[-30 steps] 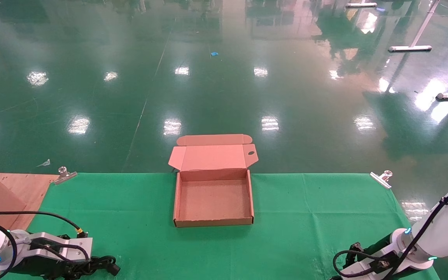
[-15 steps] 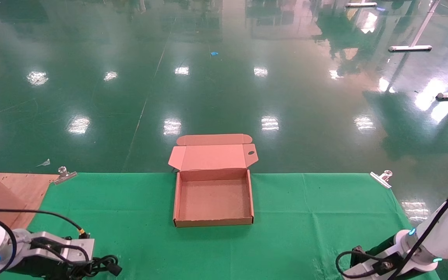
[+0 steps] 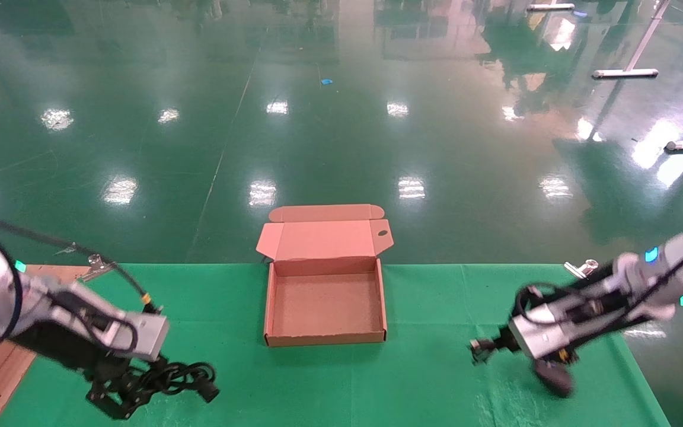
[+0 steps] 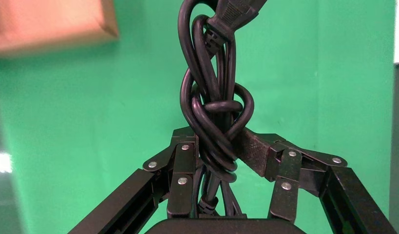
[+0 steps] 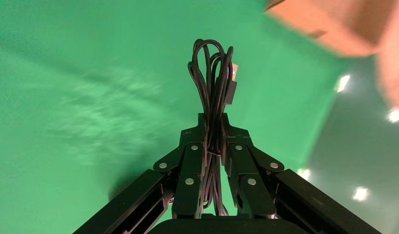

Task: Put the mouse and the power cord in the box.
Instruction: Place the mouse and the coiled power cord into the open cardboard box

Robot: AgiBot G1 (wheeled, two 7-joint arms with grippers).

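Black power cord (image 4: 213, 117), knotted in a bundle, is clamped in the left gripper (image 3: 117, 396) at lower left. At lower right, the right gripper (image 5: 213, 146) pinches the mouse's coiled cable (image 5: 214, 78), the mouse (image 3: 550, 377) dangling below. Between them, the box (image 3: 325, 339) sits open at centre on green cloth (image 3: 436, 379).

The box (image 3: 325, 305) sits on the bench (image 3: 436, 379) straight ahead of me, its lid folded back past the far edge. My left pincer (image 3: 119, 394) hangs to its left, nearer me, clamped on the power cord (image 3: 178, 379). My right pincer (image 3: 481, 349) hangs to its right, gripping the mouse's bundled cable (image 5: 214, 97), with the mouse (image 3: 552, 378) dangling below.
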